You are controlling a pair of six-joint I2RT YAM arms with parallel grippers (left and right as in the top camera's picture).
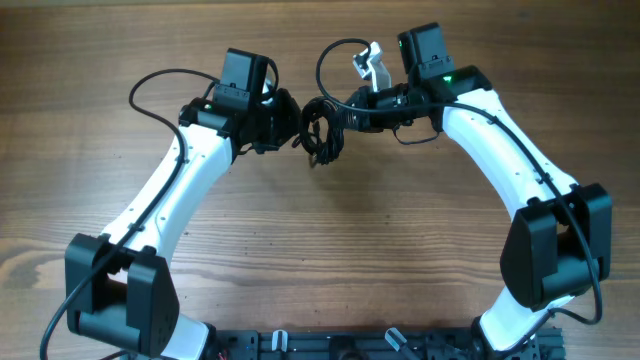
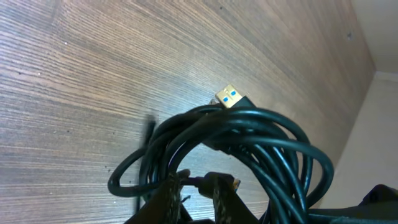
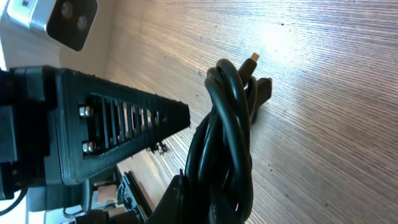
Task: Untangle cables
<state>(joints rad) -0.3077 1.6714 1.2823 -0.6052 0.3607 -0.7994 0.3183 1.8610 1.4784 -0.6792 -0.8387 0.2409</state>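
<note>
The black cables (image 1: 322,130) form a tangled coil between both grippers, over the far middle of the wooden table (image 1: 400,230). The left gripper (image 2: 193,200) is still partly open at the cables. The right gripper (image 1: 346,116) is clamped on the coil. A blue-tongued USB plug (image 2: 229,97) juts out.

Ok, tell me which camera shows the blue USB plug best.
Left wrist view: the USB plug is near and sharp, blue insert facing the camera. Overhead, the cables are only a dark knot; no plug shows. Right wrist shows just a gold tip, possibly another plug.
</note>
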